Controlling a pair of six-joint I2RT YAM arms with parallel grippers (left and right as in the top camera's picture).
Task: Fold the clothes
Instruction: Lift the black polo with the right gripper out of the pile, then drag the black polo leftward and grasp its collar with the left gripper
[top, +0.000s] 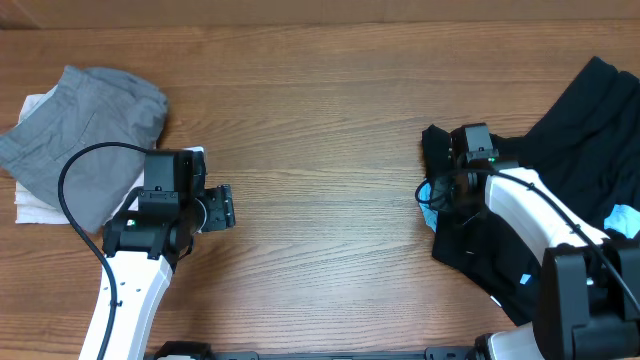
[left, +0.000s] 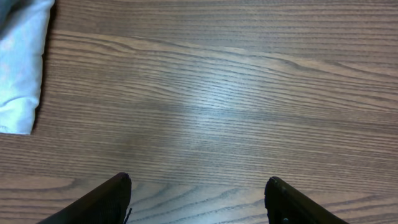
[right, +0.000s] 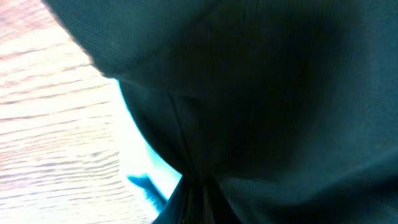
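Observation:
A black garment (top: 590, 120) lies crumpled at the table's right edge. My right gripper (top: 440, 190) is at its left end and looks shut on a gathered fold of the black fabric (right: 267, 93), which fills the right wrist view; the fingertips show at the bottom edge of that view. A bit of light blue fabric (top: 425, 192) shows beside the gripper, and also in the right wrist view (right: 146, 177). My left gripper (top: 222, 207) is open and empty over bare wood (left: 199, 183). A grey garment (top: 90, 130) lies folded at the far left on a white one (top: 35, 205).
The wooden table (top: 320, 120) stretches between the two arms. A white cloth edge (left: 18, 62) lies at the left of the left wrist view. Another light blue patch (top: 622, 215) shows in the black pile at the right edge.

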